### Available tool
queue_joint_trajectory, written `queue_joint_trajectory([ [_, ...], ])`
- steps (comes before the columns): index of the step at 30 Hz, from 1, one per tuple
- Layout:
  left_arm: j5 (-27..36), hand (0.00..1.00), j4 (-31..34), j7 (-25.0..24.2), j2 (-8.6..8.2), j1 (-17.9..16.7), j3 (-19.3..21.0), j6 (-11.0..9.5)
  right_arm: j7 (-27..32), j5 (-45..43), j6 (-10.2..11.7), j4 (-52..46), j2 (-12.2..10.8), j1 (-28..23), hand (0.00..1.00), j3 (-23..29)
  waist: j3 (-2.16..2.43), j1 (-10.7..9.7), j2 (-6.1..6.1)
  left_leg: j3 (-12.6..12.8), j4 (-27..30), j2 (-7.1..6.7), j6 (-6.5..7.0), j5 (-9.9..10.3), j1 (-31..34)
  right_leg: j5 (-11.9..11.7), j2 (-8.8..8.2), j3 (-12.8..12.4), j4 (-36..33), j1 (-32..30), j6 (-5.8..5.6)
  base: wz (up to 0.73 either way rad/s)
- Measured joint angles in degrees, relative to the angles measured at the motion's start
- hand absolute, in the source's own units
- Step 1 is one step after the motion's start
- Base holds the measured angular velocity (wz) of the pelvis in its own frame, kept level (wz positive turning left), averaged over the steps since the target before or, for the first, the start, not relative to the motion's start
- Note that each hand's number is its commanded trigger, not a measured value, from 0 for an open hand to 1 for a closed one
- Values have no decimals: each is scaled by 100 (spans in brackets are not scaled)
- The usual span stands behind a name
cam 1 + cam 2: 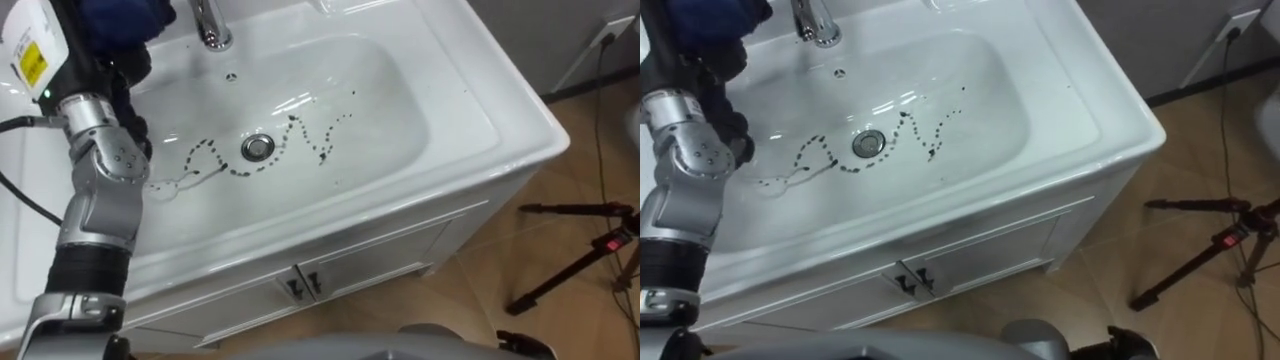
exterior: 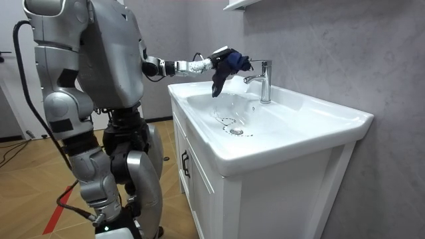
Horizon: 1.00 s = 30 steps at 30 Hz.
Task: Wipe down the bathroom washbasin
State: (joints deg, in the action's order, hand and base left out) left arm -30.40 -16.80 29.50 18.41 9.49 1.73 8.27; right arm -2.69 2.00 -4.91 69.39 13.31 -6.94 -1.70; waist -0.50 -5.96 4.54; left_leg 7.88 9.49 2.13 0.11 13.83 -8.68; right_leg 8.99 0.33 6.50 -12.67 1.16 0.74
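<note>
A white basin (image 1: pixel 480 110) sits on a cabinet in front of me. A dark squiggly line of dirt (image 1: pixel 300 135) runs across its bowl, past the metal drain (image 1: pixel 257 147). My left arm reaches in from the left. My left hand (image 2: pixel 218 55) is shut on a dark blue cloth (image 2: pixel 232 63), held above the back left of the bowl beside the chrome faucet (image 1: pixel 210 25). The cloth (image 1: pixel 125 15) hangs from the hand and hides most of the fingers in the eye views. In the room view I stand upright, close to the basin's front.
White cabinet doors (image 1: pixel 330 270) with dark handles lie below the basin. A black tripod (image 1: pixel 570 260) stands on the wooden floor to the right. A wall outlet with a cable (image 1: pixel 610 35) is at the far right.
</note>
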Motion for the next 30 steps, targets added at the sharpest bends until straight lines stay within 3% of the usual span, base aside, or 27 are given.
queue_joint_trajectory([
  [3, -202, 100, -333, -155, -2, -132, -1, 22, -5, -39, -36, 86, -10, 0, 0, 3, -2, -4, -5, 1, 0, 3, 0, 0, -1, 1, 10, -30, 5, -11, 2, 0],
  [11, -310, 100, -880, -383, -6, -418, -3, 271, -54, -264, -378, 192, -10, -108, 0, -1, 12, 2, -23, 15, 0, 2, 0, 0, -2, 0, 13, -16, 5, -11, 2, 0],
  [17, -312, 100, -1139, -410, -40, -437, -3, 266, -65, -268, -399, 214, -11, -104, 0, -16, 35, 8, 11, 27, -2, 3, 0, 0, -55, 0, 9, -1, 5, 3, 2, -1],
  [22, -312, 100, -1480, -545, -212, -455, 6, 297, -123, -267, -468, 240, -34, -104, 0, -16, 46, 10, 27, 50, -3, 3, 0, 0, -67, 9, 4, -3, 5, -8, 5, -2],
  [30, -367, 100, -1724, -557, -224, -535, 8, 292, -202, -284, -575, 378, -73, -88, 0, -14, 48, -19, 33, 67, -2, 3, 0, 0, -91, 17, 2, -20, -37, -7, 12, -1],
])
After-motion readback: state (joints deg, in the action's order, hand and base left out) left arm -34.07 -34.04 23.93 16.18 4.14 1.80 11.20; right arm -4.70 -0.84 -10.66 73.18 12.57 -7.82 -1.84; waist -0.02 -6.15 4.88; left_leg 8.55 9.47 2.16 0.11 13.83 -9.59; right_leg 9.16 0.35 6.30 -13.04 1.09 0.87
